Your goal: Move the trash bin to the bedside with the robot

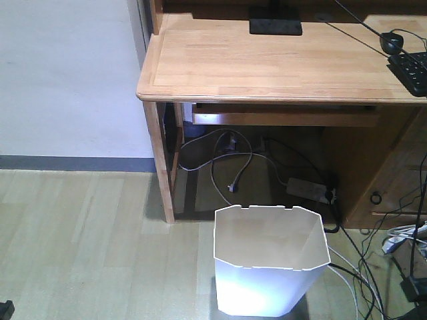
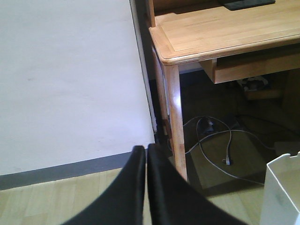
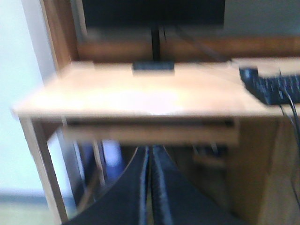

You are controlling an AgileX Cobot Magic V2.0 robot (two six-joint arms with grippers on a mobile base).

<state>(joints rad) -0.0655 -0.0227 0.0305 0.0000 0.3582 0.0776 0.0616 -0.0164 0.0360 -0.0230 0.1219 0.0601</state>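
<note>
The trash bin (image 1: pixel 270 267) stands upright on the pale wood-plank floor (image 1: pixel 80 240) just in front of the bench (image 1: pixel 267 63), to the right of the bench's front left leg (image 1: pixel 159 167). It is white thin plastic, tapering downward, with a cut-corner rim and small notches along the far edge, and its open mouth shows smooth cream inner walls. In the left wrist view only 1 corner of the bin (image 2: pixel 281 192) shows at the lower right. The left arm's jaws stand together — the 2 black fingers (image 2: pixel 131 187) meet with just a thin slit between them, clamped on nothing and touching only each other, in the air before the white wall (image 2: pixel 65 79). The right arm's jaws are likewise together, their dark fingers (image 3: pixel 133 192) blurred, pointing at the bench's pull-out tray (image 3: pixel 150 132). Under the light-brown wooden top lie looped grey cables (image 1: pixel 233 167) and a power strip (image 1: pixel 308 189); on it sit a black keyboard (image 1: pixel 410 70), a mouse (image 1: pixel 392 41) and a flat black stand base (image 1: pixel 275 25).
</note>
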